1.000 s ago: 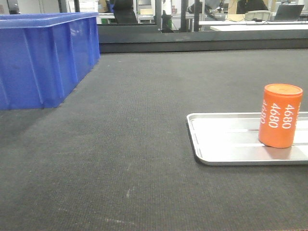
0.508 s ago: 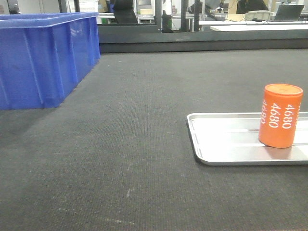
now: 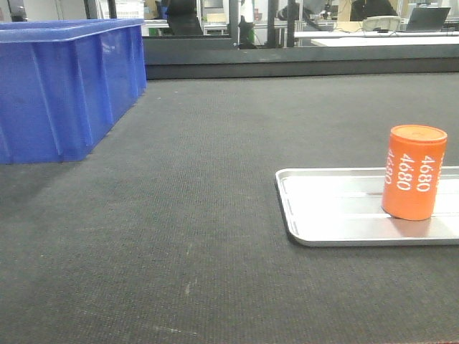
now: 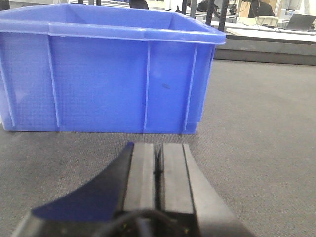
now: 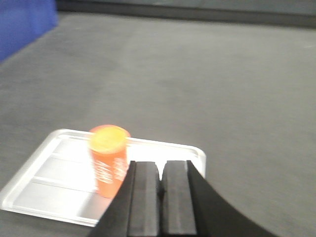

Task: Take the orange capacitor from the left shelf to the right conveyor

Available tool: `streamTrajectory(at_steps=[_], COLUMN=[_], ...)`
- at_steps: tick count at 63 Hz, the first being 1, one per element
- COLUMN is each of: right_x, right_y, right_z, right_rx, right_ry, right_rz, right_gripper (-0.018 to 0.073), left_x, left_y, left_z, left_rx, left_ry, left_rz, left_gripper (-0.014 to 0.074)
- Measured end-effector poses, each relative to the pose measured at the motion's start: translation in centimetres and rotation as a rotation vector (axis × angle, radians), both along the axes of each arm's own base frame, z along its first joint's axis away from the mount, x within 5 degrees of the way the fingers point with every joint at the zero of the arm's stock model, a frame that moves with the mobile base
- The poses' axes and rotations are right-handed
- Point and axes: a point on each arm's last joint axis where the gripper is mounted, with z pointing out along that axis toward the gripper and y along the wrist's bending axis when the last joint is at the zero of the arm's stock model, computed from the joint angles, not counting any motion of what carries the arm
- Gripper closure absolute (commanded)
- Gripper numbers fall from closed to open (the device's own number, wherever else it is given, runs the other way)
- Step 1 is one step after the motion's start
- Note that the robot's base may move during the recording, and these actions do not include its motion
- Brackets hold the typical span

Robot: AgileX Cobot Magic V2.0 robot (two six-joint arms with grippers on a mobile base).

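The orange capacitor (image 3: 414, 172) stands upright with white "4680" on its side, in a shallow silver tray (image 3: 337, 211) that lies on the dark conveyor (image 3: 215, 165). In the right wrist view the capacitor (image 5: 107, 158) is blurred and sits just left of and beyond my right gripper (image 5: 161, 165), whose jaws are shut with nothing between them. My left gripper (image 4: 158, 146) is shut and empty, low over the belt, pointing at a blue bin (image 4: 108, 74). The left shelf is out of view. Neither gripper shows in the front view.
The blue plastic bin (image 3: 64, 86) stands on the belt at the far left. The tray (image 5: 49, 173) takes up the near right of the belt. A dark raised edge (image 3: 287, 68) borders the belt's far side, with desks and equipment behind it.
The whole scene has slid slightly leftward in the front view. The capacitor still stands at the same spot on the tray.
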Motion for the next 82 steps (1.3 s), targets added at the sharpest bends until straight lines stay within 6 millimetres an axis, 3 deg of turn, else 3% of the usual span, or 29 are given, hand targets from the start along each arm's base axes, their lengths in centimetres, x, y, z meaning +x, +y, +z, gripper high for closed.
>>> streamTrajectory(at_steps=[10,21,32,82], right_x=[-1.5,-1.1,-1.0,-1.0], right_y=[-0.6,-0.8,-0.8,-0.8], right_z=[-3.2,-6.3,-6.0,-6.3], right_rx=[-0.019,-0.020,-0.012,-0.012], right_ry=[-0.063,-0.078,-0.146,-0.127], right_rz=[-0.087,-0.133,-0.132,-0.132], right_gripper=[0.0511,0.0511,0.0511,0.0511], left_x=[0.0,0.0,0.0,0.0], left_y=[0.0,0.0,0.0,0.0], left_z=[0.0,0.0,0.0,0.0], left_rx=[0.000,0.000,0.000,0.000], left_ry=[0.000,0.000,0.000,0.000], left_rz=[0.000,0.000,0.000,0.000], left_gripper=[0.0701,0.0701,0.0701,0.0701])
